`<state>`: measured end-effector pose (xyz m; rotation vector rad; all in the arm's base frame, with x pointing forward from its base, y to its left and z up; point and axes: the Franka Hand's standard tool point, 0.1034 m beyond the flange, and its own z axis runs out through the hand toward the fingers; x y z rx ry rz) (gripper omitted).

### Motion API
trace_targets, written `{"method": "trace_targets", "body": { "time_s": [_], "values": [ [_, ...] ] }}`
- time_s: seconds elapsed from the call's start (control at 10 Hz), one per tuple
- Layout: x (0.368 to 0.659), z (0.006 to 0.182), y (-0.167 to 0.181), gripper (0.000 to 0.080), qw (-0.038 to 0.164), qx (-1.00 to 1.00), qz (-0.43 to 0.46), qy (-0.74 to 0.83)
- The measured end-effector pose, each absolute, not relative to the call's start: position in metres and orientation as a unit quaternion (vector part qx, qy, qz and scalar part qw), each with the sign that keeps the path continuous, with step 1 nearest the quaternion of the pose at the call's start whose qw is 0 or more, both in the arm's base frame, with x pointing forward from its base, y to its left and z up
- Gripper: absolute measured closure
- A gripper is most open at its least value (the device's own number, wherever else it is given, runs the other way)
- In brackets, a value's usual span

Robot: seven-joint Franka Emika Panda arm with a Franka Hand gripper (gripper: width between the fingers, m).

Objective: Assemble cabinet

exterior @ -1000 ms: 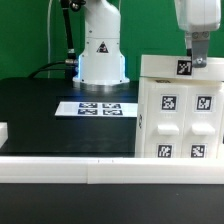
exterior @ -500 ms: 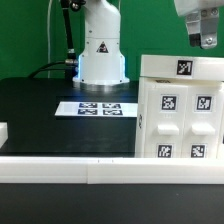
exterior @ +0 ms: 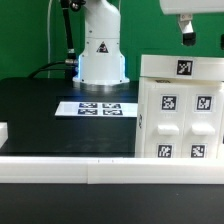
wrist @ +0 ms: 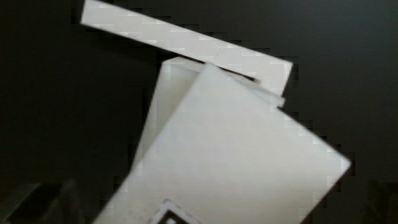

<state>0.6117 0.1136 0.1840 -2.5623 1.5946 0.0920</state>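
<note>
The cabinet [exterior: 180, 110] is a large white box with black-and-white tags, standing on the black table at the exterior view's right. A tagged panel lies on its top [exterior: 182, 67]. My gripper [exterior: 203, 38] hangs clear above the cabinet's top, touching nothing. One finger [exterior: 187, 34] shows and the other is at the frame edge; the jaws look open and empty. In the wrist view the cabinet's white top [wrist: 231, 150] fills the middle below the gripper [wrist: 199, 214], with a tag's edge showing. A white strip [wrist: 178, 40] lies beyond it.
The marker board [exterior: 97, 108] lies flat on the black table in front of the robot base [exterior: 101, 50]. A white rail [exterior: 60, 166] runs along the near edge. A small white block [exterior: 3, 131] sits at the exterior view's left edge.
The gripper has turned above the cabinet's top panel. The cabinet has not moved.
</note>
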Motion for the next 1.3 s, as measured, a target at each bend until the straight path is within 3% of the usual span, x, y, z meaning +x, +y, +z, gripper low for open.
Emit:
{"method": "trace_targets", "body": {
  "time_s": [0.1, 0.4, 0.8, 1.3],
  "values": [
    [0.6132, 0.1840, 0.1110, 0.0002, 0.073, -0.851, 0.032, 0.520],
    [0.6129, 0.1833, 0.1108, 0.0002, 0.077, -0.894, 0.026, 0.441],
    [0.6109, 0.1818, 0.1124, 0.0002, 0.027, -0.982, -0.006, 0.185],
    [0.6151, 0.1824, 0.1107, 0.0002, 0.019, -0.997, 0.011, -0.072]
  ]
}}
